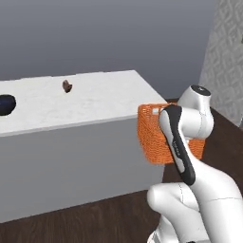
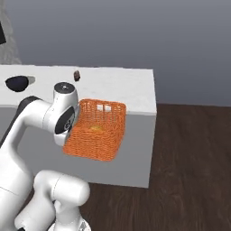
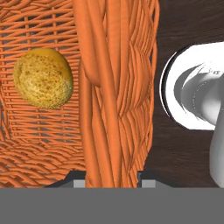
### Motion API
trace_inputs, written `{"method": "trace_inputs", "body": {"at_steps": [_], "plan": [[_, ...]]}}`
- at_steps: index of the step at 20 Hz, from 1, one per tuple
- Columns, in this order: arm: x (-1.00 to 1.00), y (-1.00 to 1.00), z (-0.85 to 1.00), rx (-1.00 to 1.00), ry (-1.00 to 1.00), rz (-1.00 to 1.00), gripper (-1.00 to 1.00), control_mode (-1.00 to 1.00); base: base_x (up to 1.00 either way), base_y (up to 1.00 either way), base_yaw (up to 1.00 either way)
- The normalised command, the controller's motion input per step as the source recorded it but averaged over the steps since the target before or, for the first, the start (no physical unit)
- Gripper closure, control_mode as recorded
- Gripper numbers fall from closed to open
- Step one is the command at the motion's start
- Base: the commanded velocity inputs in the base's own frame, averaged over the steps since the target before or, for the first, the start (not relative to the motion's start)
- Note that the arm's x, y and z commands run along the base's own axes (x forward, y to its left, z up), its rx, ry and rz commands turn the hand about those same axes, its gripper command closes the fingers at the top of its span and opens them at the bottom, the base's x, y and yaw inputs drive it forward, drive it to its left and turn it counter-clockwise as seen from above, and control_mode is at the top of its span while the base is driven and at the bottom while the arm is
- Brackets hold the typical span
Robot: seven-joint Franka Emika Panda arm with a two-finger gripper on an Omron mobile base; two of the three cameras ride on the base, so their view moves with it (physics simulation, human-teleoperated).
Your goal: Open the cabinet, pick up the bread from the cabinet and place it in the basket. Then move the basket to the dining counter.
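Note:
The orange woven basket [image 1: 154,137] [image 2: 97,135] hangs in the air beside the near corner of the dining counter [image 1: 95,102] [image 2: 126,85], its base below the slab top. My gripper [image 3: 109,179] is shut on the basket's rim [image 3: 109,87], one dark tip on each side of the thick woven edge. The bread [image 3: 43,78] [image 2: 95,128], a golden speckled lump, lies on the basket floor. In both base views my wrist covers the grip itself. The cabinet is out of view.
On the counter top lie a small dark brown lump [image 1: 67,86] [image 2: 76,75] and a dark bowl [image 1: 5,104] [image 2: 17,83] further left. Dark wood floor [image 2: 194,158] spreads to the right of the counter. A textured wall [image 1: 228,61] stands at far right.

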Motion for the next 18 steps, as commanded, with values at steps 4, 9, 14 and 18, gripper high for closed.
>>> {"method": "trace_inputs", "body": {"at_steps": [4,9,14,18], "plan": [[0.0,0.0,0.0,0.0,0.0,0.0,1.0,1.0,0.76,-0.29,0.38],[0.0,0.0,0.0,0.0,0.0,0.0,1.0,1.0,0.78,-0.45,0.1],[0.0,0.0,0.0,0.0,0.0,0.0,1.0,1.0,0.79,-0.29,-0.06],[0.0,0.0,0.0,0.0,0.0,0.0,1.0,1.0,0.68,-0.01,-0.1]]}}
